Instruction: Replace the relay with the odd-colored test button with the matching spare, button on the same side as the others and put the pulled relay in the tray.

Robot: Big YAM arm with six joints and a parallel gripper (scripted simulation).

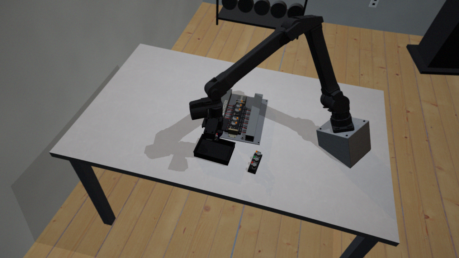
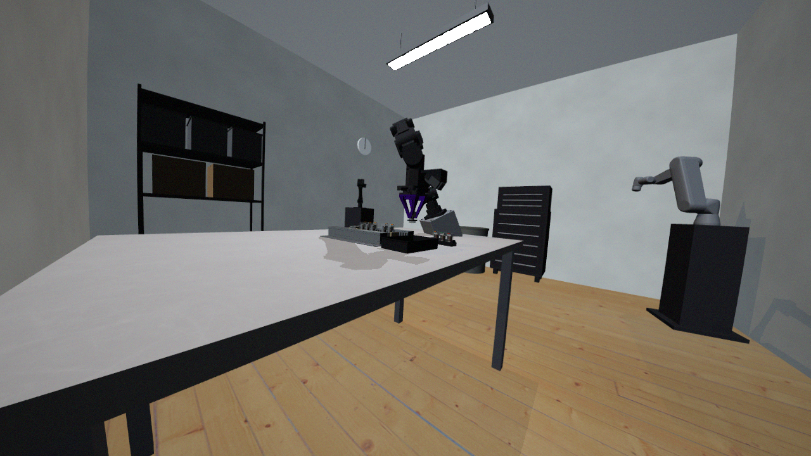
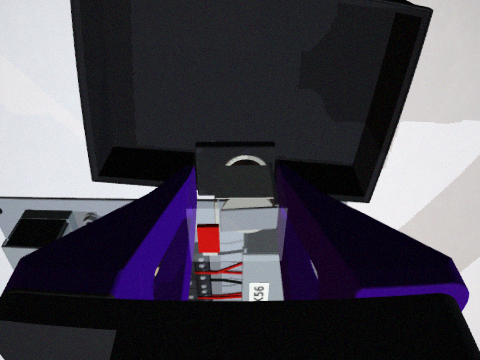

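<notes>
My gripper [image 1: 216, 137] [image 2: 412, 219] [image 3: 235, 181] is shut on a relay [image 3: 250, 219] with a red test button [image 3: 208, 239]. It holds the relay in the air near the tray's panel-side edge. The black tray [image 1: 212, 151] [image 2: 405, 244] [image 3: 225, 75] shows no relay inside. The relay row [image 1: 237, 110] on the panel has several relays with orange buttons, and a dark gap, which looks like an open socket, between them. A black holder [image 1: 252, 171] carries three spares, with an orange button [image 1: 256, 151], a green button [image 1: 254, 157] and a red button [image 1: 252, 162].
The grey panel [image 1: 263, 110] lies behind the tray, with a raised wire duct [image 1: 255, 115] on each side of the row. A dark block and wires stand close to the relays. The arm's wedge base [image 1: 343, 144] is at the right of the table. The spare holder stands right of the tray.
</notes>
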